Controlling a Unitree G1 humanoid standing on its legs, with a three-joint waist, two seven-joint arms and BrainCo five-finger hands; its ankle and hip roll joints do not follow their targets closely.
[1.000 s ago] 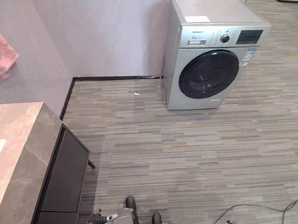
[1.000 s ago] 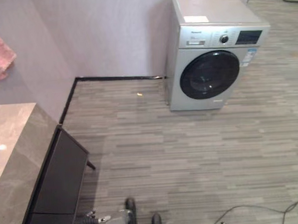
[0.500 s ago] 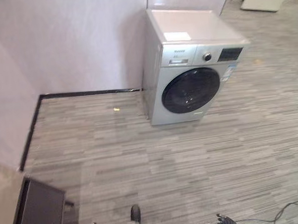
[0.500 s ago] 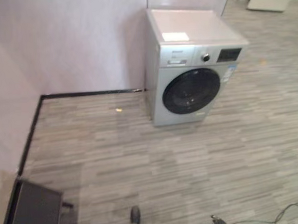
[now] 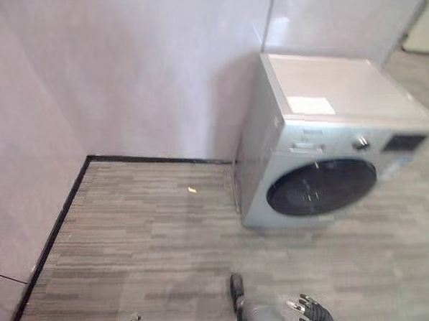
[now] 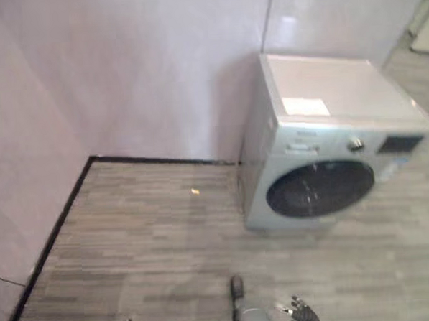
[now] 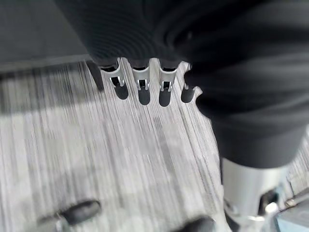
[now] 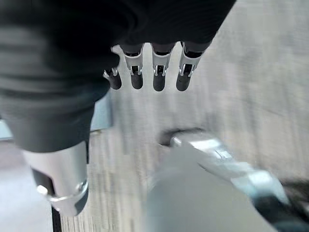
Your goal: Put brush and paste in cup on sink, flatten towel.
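Washing machine (image 5: 330, 161), striped floor (image 5: 146, 236)

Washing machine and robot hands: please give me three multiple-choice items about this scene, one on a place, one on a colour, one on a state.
1. Where does the washing machine stand?
A. against the wall, right of the corner
B. in the middle of the floor
C. on a counter

2. What colour is the small scrap on the floor?
A. blue
B. yellowish
C. black

3. How are the left robot hand and right robot hand?
A. both curled round a brush
B. one holds a towel
C. both open, holding nothing

Answers: 1 A, its back is at the wall. 2 B, it shows pale yellow on the grey planks. 3 C, each wrist view shows straight fingers over bare floor.
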